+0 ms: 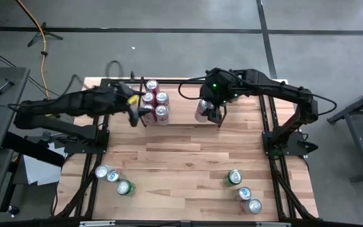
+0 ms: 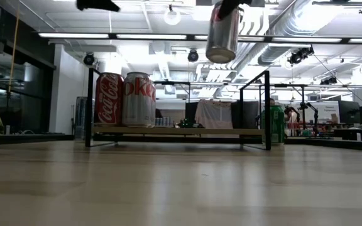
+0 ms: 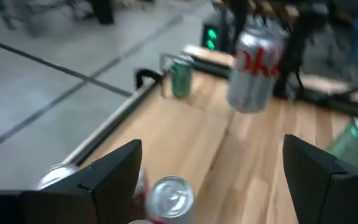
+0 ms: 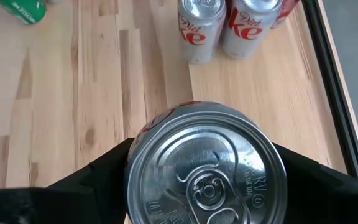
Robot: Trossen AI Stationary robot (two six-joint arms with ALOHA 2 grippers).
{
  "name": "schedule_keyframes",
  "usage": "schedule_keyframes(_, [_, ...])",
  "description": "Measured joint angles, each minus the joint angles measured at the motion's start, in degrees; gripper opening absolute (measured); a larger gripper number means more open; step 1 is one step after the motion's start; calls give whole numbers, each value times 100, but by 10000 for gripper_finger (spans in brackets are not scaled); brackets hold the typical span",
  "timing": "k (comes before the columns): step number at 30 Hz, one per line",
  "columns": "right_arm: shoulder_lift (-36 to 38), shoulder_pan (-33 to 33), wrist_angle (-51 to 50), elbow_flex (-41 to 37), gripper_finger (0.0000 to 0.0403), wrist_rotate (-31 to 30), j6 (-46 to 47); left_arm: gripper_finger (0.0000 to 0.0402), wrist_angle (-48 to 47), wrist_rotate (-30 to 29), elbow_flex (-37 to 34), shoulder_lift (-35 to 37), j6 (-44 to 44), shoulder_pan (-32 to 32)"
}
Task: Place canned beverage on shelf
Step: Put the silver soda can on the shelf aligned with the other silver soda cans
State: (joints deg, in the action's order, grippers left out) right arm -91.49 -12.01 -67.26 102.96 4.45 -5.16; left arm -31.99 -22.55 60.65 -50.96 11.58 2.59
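one can (image 2: pixel 222 32) aloft over the shelf (image 2: pixel 178 130), gripped by the right hand (image 4: pixel 207 180).
rigid, smooth, likely slippery; sidewall hold suits. left hand (image 3: pixel 210 171) open, empty.

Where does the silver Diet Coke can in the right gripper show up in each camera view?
High: the held can sits upper middle, right of the shelf's can cluster.
Low: the can hangs top centre, above the shelf.
Left wrist: upper right, airborne.
Right wrist: its top fills bottom centre.
Shared landmark: the cluster.
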Motion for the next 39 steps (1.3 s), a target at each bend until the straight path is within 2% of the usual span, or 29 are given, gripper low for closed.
schedule_keyframes(5, [-19, 0, 152, 0, 286, -73, -102, 296, 550, -182, -486, 931, 431, 0])
schedule_keyframes(11, [-341, -63, 1458, 56, 286, -893, -386, 296, 1457, -200, -830, 1572, 582, 0])
schedule_keyframes(14, [-803, -191, 1536, 469, 286, -1074, -370, 296, 1678, -213, -833, 1646, 506, 0])
schedule_keyframes(24, [-2777, -632, -33, 2158, 286, -970, -261, 296, 1826, -214, -834, 1644, 376, 0])
schedule_keyframes(28, [-3106, -696, 23, 2201, 286, -741, -255, 296, 1826, -214, -834, 1644, 377, 0])
schedule_keyframes(35, [-3348, -771, 510, 2137, 286, -721, -81, 296, 1828, -212, -834, 1644, 379, -4])
schedule_keyframes(39, [-3348, -799, 514, 1975, 286, -613, -670, 296, 1832, -209, -834, 1644, 445, -2])
